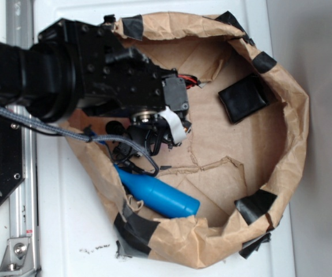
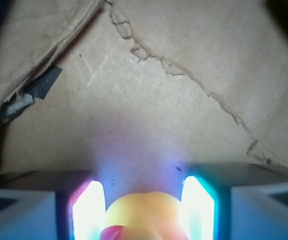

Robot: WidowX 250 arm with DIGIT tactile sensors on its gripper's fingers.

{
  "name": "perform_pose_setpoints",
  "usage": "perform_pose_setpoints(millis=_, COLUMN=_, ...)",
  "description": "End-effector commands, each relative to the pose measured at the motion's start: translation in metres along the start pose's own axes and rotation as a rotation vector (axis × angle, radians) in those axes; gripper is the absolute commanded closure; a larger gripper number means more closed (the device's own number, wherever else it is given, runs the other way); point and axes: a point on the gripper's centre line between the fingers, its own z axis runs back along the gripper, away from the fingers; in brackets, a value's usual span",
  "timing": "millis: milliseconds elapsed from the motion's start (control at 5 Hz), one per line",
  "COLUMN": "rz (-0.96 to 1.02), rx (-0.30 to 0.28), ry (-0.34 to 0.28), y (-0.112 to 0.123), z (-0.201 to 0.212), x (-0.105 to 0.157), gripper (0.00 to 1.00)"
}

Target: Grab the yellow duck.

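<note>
1. At the wrist view's bottom centre we see the yellow duck [image 2: 143, 215] between the gripper [image 2: 144, 210] fingers [image 2: 89, 210], which clasp its sides (red beak low).
2. Beyond lies torn brown paper [image 2: 159, 100].
3. Farther, at the lower middle of the exterior view, a blue bottle [image 1: 157, 195].

White tabletop [image 1: 68, 231]; grey wall [image 1: 321, 144]; even light
</note>
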Motion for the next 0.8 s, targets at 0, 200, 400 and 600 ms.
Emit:
perform_pose_setpoints(millis=0, rz=-0.014, rx=0.037, ry=-0.041, y=-0.003, z=0.016, x=0.019, gripper=1.0)
perform_pose_setpoints(millis=200, rz=0.058, rx=0.075, ry=-0.022, y=-0.003, z=0.047, x=0.053, gripper=1.0)
perform_pose_setpoints(millis=400, rz=0.198, rx=-0.034, ry=-0.125, y=-0.004, z=0.091, x=0.1, gripper=1.0)
perform_pose_setpoints(millis=600, rz=0.427, rx=-0.078, ry=-0.108, y=-0.007, z=0.114, x=0.11, gripper=1.0)
